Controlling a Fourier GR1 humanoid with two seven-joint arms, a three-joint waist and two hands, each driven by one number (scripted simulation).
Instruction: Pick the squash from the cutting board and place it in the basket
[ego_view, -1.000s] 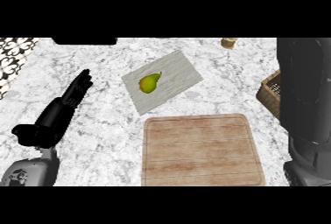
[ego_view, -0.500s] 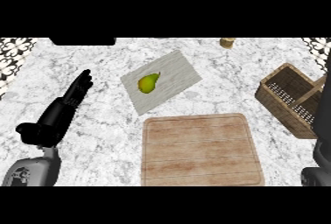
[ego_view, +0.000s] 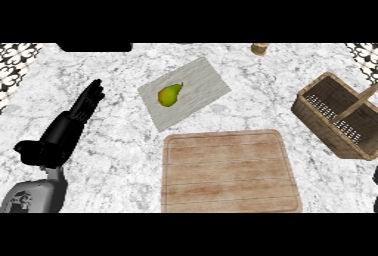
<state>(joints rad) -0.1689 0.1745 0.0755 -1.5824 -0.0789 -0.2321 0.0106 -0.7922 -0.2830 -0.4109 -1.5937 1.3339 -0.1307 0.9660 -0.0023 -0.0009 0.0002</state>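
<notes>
Head view: nearest the counter's front edge, a square light-brown wooden board (ego_view: 230, 171) with rounded corners and a shallow groove round its rim is laid flat, a little right of the middle of the white-and-grey marbled counter (ego_view: 125, 150). Nothing is seen on its planks.

At the front left corner a grey forearm is seen coming in, and the black left hand (ego_view: 83, 107) is stretched away from the front edge along the left side of the counter. Its fingers are held straight and close together, the thumb is stuck out at the wrist end, and nothing is held in it. The right hand is not shown, apart from a dark sliver at the right edge that cannot be identified.

Further back, past the wooden board's far edge, a pale grey marbled rectangular cutting board (ego_view: 184, 93) is set at a slant. The small yellow-green pear-shaped squash (ego_view: 169, 95) is found lying on its left half.

Near the right edge of the counter, well apart from the squash, a brown woven wicker basket (ego_view: 325, 117) with an arched handle is placed.

By the far edge, right of the middle, a small tan cylindrical object (ego_view: 259, 48) is seen.
</notes>
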